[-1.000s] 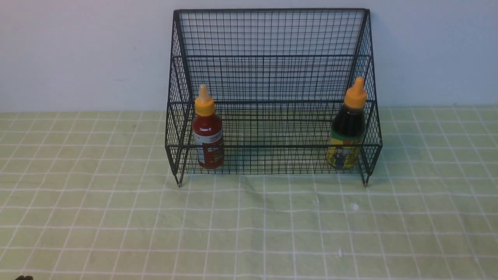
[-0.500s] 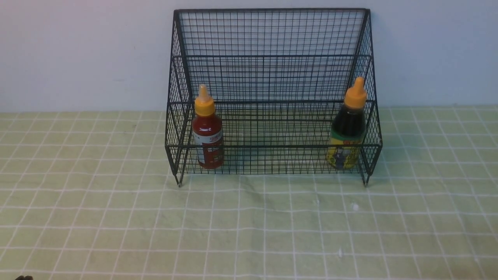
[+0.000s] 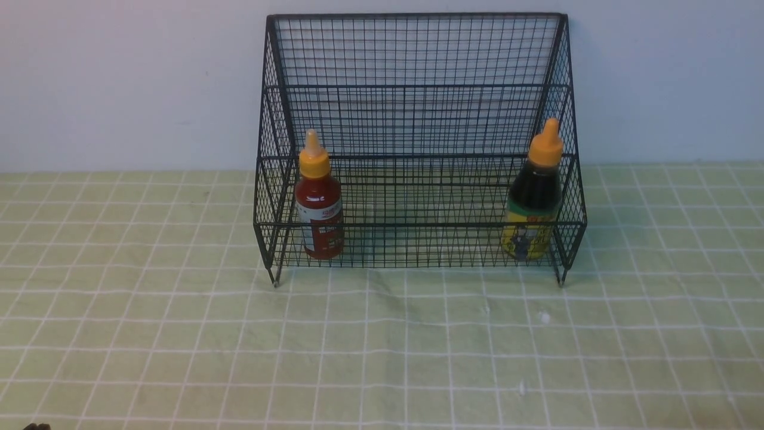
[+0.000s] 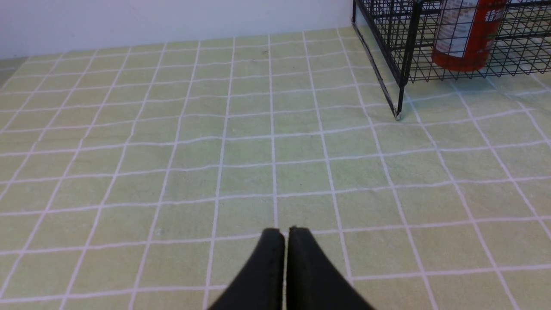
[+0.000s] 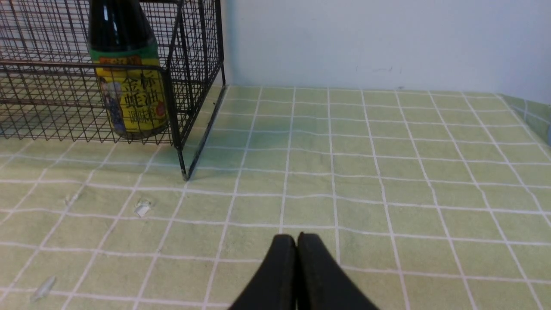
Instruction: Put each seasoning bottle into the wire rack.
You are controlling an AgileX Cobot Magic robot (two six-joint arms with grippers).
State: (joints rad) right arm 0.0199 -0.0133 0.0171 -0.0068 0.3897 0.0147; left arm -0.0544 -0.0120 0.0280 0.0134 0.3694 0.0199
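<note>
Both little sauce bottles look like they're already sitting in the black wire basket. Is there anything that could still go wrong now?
Little, I would judge. The dark sauce bottle stands tight in the wire rack's right corner, the red sauce bottle near its left wall; a bump to the rack might tip either. Both stand upright on open mesh behind a low front, so a hard knock could send one over it. The left gripper and right gripper, both shut, hover over bare cloth apart from the rack.

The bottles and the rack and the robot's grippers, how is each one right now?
red sauce bottle: upright, capped, inside the rack at its left end.
dark sauce bottle: upright, capped, inside the rack at its right end.
wire rack: standing on its feet, holding both bottles.
left gripper: shut, holding nothing.
right gripper: shut, holding nothing.
</note>
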